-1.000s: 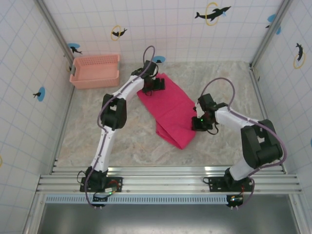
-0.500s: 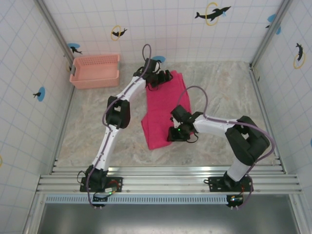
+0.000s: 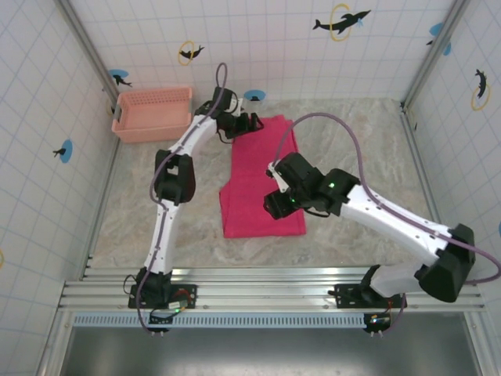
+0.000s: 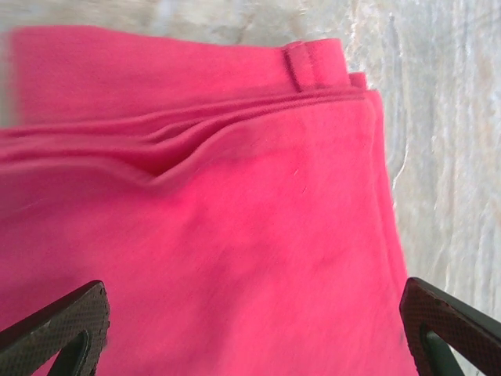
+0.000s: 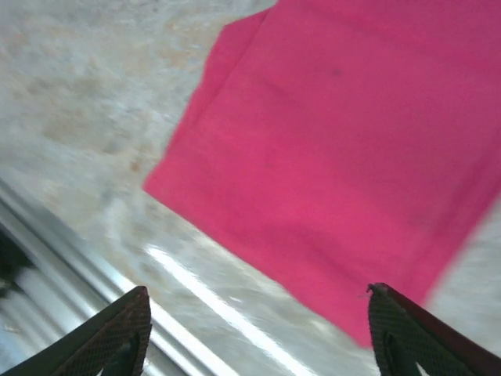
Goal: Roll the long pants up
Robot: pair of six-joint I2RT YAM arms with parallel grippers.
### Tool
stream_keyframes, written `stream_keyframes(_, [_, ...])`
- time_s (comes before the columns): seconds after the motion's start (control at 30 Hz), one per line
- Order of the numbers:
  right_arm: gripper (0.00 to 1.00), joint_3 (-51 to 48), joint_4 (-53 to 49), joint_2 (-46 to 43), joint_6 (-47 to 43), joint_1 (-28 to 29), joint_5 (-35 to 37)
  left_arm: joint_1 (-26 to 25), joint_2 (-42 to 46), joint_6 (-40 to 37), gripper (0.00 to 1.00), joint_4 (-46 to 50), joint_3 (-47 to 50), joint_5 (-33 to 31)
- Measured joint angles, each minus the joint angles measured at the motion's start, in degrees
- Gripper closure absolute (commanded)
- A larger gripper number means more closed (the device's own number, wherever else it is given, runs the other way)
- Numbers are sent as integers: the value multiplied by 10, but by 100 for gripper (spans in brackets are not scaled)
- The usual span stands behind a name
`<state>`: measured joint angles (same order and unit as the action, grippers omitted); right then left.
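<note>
Table (image 3: 368,141) is carrying everything; the long pants (image 3: 254,184) are lying flat mid-table as a folded strip, running from the far side towards the arm bases, well apart from the basket (image 3: 153,113) at far left; cloth is looking light, soft and floppy, not fragile, probably sliding easily on the smooth top; I'm judging the best hold to be a pinch through all layers at both corners of one short end, rolling tight from there; left gripper (image 3: 249,123) is hovering at the far end, jaws fully wide, holding nothing; right gripper (image 5: 262,337) is hanging over the near end, jaws wide too, nothing between them; top view is giving the whole outline; left wrist view is adding stacked layers and a belt loop (image 4: 301,66), so that's the waist; right wrist view is showing the near corner beside the metal rail (image 5: 70,251).
</note>
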<state>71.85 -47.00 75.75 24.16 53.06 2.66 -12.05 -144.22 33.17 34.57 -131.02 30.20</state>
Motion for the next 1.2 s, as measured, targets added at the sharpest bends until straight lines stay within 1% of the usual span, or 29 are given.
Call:
stream_keyframes(0.03, [1, 5, -17, -12, -24, 25, 49, 5, 39, -28, 3, -3, 46, -15])
stream_keyframes(0.07, [1, 8, -34, -22, -54, 57, 98, 10, 97, -63, 3, -14, 112, -35])
stream_keyframes(0.13, [1, 6, -57, -34, -112, 122, 185, 13, 229, -121, 3, -64, 266, -74])
stream_keyframes(0.17, [1, -3, -58, -39, -137, 144, 220, 10, 308, -149, 3, -94, 350, -90])
stream_keyframes(0.2, [1, -17, -56, -44, -159, 153, 245, 5, 386, -175, 3, -131, 429, -103])
stream_keyframes(0.27, [1, -50, -52, -50, -196, 146, 274, -7, 515, -220, 2, -190, 548, -115])
stream_keyframes(0.3, [0, -66, -50, -50, -219, 131, 273, -20, 568, -245, 3, -216, 596, -129])
stream_keyframes(0.37, [5, -87, -49, -46, -257, 92, 262, -51, 621, -300, 3, -225, 637, -170])
stream_keyframes(0.4, [8, -97, -41, -44, -281, 68, 246, -71, 626, -326, 3, -215, 639, -181])
stream_keyframes(0.47, [9, -122, -19, -43, -323, 34, 217, -102, 616, -349, 3, -192, 632, -198])
stream_keyframes(0.5, [12, -136, -9, -44, -346, 22, 197, -109, 612, -355, 3, -177, 633, -207])
stream_keyframes(0.57, [16, -156, 0, -41, -379, 8, 153, -111, 614, -364, 3, -156, 648, -224])
stream_keyframes(0.63, [16, -163, 2, -34, -406, 2, 117, -107, 628, -369, 3, -129, 672, -251])
stream_keyframes(0.77, [19, -165, 3, -6, -434, 14, 61, -104, 663, -378, 3, -63, 687, -292])
stream_keyframes(0.87, [21, -165, 12, 21, -440, 35, 33, -104, 688, -379, 3, -36, 687, -299])
stream_keyframes(0.97, [23, -165, 29, 56, -441, 43, 6, -104, 695, -382, 2, -19, 686, -299])
stream_keyframes(1.2, [29, -166, 71, 147, -445, 39, -5, -104, 673, -395, 3, 11, 687, -303])
